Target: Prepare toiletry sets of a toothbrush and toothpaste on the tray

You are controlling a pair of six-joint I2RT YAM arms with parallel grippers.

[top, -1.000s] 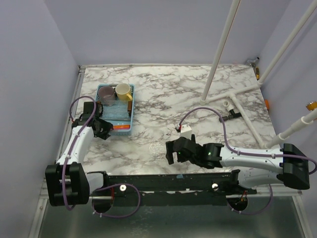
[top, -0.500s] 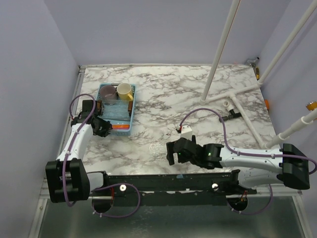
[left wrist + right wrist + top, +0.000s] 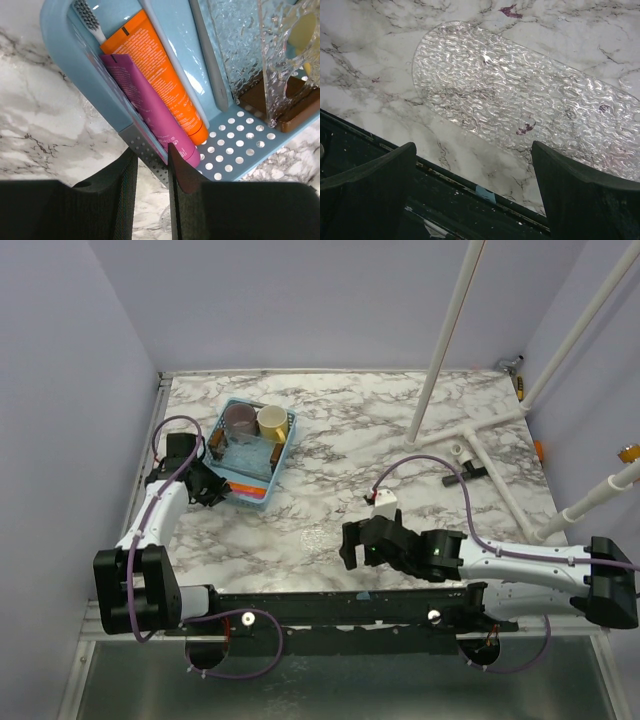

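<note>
The left gripper (image 3: 151, 175), pinching the corner wall of the tray (image 3: 70, 65), is turning it away from the table's left edge since a second ago, with the toothbrush (image 3: 89, 17), orange toothpaste (image 3: 155, 70) and pink toothpaste (image 3: 150, 117) lying together inside, so one set is probably being finished, while the right gripper (image 3: 472, 150) is hovering spread wide over a clear bumpy plate (image 3: 520, 100).
</note>
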